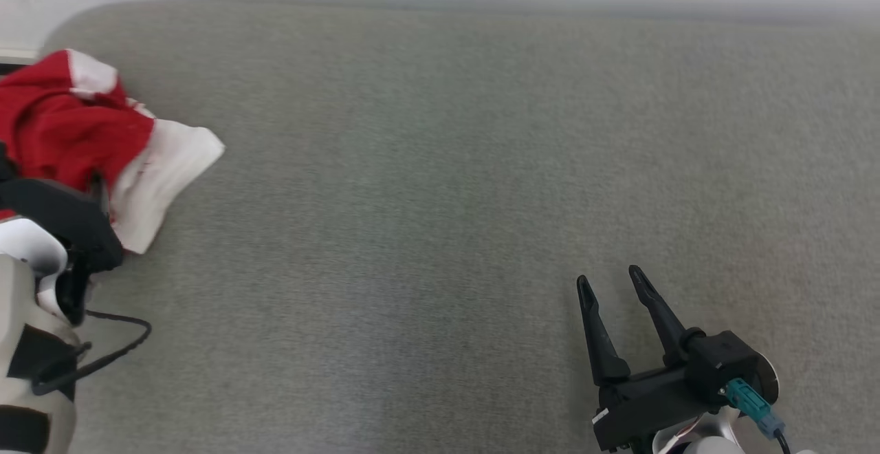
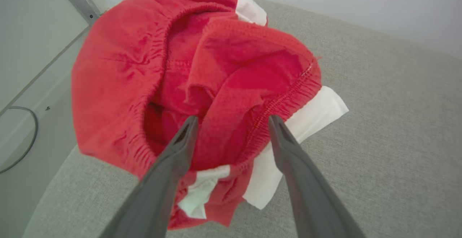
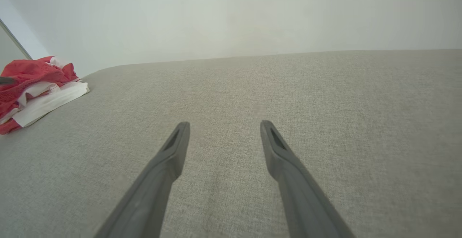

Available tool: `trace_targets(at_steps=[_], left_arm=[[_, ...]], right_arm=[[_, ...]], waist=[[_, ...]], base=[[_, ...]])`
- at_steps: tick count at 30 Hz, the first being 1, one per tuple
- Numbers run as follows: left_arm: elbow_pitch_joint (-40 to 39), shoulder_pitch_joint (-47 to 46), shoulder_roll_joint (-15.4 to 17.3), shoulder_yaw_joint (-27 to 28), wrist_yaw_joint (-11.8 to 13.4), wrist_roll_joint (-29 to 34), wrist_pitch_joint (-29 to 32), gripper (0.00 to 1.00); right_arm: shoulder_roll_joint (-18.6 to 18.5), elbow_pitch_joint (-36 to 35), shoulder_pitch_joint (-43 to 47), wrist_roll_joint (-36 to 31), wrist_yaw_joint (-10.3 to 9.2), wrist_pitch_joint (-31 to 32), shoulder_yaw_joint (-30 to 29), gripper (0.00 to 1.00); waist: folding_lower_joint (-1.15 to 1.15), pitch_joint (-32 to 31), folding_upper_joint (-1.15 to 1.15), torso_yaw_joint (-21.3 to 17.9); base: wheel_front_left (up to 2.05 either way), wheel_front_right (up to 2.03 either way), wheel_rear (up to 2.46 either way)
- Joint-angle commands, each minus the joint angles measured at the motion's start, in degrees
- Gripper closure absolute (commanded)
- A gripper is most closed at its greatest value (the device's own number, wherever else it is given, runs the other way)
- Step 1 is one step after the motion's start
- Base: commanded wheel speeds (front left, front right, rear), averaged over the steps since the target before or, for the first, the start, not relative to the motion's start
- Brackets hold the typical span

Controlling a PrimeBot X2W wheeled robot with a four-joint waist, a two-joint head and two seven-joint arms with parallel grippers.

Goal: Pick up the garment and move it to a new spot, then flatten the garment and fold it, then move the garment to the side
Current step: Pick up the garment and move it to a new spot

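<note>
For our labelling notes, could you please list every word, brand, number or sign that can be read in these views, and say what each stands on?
No text can be read in any view.
The garment is plain red and white, with no print or tag visible.
The small white patch at the base of the right gripper may be a sticker, but it is too small to read.

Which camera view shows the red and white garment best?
The left wrist view: the garment is close and large, its folds and elastic seams clear. In the head view the left arm hides part of it; in the right wrist view it is small and far.
</note>
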Motion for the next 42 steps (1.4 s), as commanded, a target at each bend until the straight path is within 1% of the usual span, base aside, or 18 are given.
trace_targets(at_steps=[1, 2, 5, 6, 7, 8, 14, 18, 23, 28, 31, 34, 38, 42], left_arm=[[0.7, -0.9, 0.7, 0.0, 0.5, 0.1, 0.3, 0.00], [0.7, -0.9, 0.7, 0.0, 0.5, 0.1, 0.3, 0.00], [2.5, -1.2, 1.7, -0.2, 1.7, 0.3, 1.6, 0.00], [2.9, -1.4, 1.8, -0.2, 1.9, 0.2, 2.0, 0.06], [3.1, -1.7, 2.1, -0.1, 2.4, 0.1, 1.9, 0.65], [3.3, -1.8, 2.5, -0.2, 2.4, 0.3, 1.8, 1.00], [3.7, -3.0, 4.2, -1.3, 2.0, 1.1, 0.9, 1.00], [2.7, -4.6, 5.6, -2.2, 1.5, 1.6, 1.0, 1.00], [-0.5, -7.3, 7.7, -3.6, 0.9, 2.7, 1.3, 1.00], [-6.4, -9.8, 8.8, -5.5, 0.5, 3.8, 2.1, 1.00], [-11.6, -11.2, 9.4, -6.6, -0.5, 3.1, 4.3, 1.00], [-16.3, -12.0, 8.6, -7.6, -1.1, 1.8, 5.9, 1.00], [-23.9, -12.3, 6.6, -9.7, -1.5, -1.4, 8.1, 1.00], [-33.1, -11.6, 5.4, -14.1, -1.5, -2.9, 9.7, 1.00]], right_arm=[[0.1, -0.7, 0.3, -0.3, 0.19, 0.3, 0.2, 0.00], [0.1, -0.7, 0.3, -0.3, 0.19, 0.3, 0.2, 0.00], [0.1, -1.6, 0.9, 0.0, 0.19, 0.4, 0.4, 0.00], [0.1, -1.8, 0.9, 0.2, 0.19, 0.5, 0.4, 0.00], [0.1, -1.9, 0.9, 0.4, 0.19, 0.6, 0.5, 0.00], [0.1, -1.9, 0.9, 0.6, 0.19, 0.5, 0.7, 0.00], [0.1, -0.8, -0.2, 2.2, 0.19, -0.6, 1.5, 0.00], [0.1, 1.0, -0.6, 3.5, 0.19, -1.8, 2.0, 0.00], [0.1, 3.5, -0.6, 5.3, 0.19, -3.4, 1.9, 0.00], [0.1, 5.7, -0.2, 6.8, 0.19, -4.8, 0.8, 0.00], [0.1, 7.2, 0.4, 7.8, 0.19, -5.6, 0.3, 0.00], [0.1, 8.3, 0.8, 8.6, 0.19, -5.9, -0.6, 0.00], [0.1, 9.4, 0.9, 9.1, 0.19, -6.1, -1.4, 0.00], [0.1, 9.4, 0.5, 8.1, 0.19, -6.2, -2.3, 0.00]], waist=[[0.00, 4.4, -0.01, -4.1], [0.00, 4.4, -0.01, -4.1], [0.00, 4.9, -0.01, -4.5], [0.00, 5.1, -0.01, -4.5], [0.00, 5.1, -0.01, -4.5], [0.00, 5.2, -0.01, -4.4], [0.00, 4.1, -0.01, -3.3], [0.00, 1.7, -0.01, -2.5], [0.00, -2.3, -0.01, -1.6], [0.00, -5.8, -0.01, -1.1], [0.00, -8.7, -0.01, -1.6], [0.00, -10.3, -0.01, -2.0], [0.00, -11.9, -0.01, -3.3], [0.00, -12.9, -0.01, -6.0]], base=[[0.00, 0.00, 0.00], [0.00, 0.00, 0.00], [0.00, 0.00, 0.00], [0.00, 0.00, 0.00], [0.00, 0.00, 0.00], [0.00, 0.00, 0.00], [0.00, 0.00, 0.00], [0.00, 0.00, 0.00], [0.00, 0.00, 0.00], [0.00, 0.00, 0.00], [0.00, 0.00, 0.00], [0.00, 0.00, 0.00], [0.00, 0.00, 0.00], [0.00, 0.00, 0.00]])
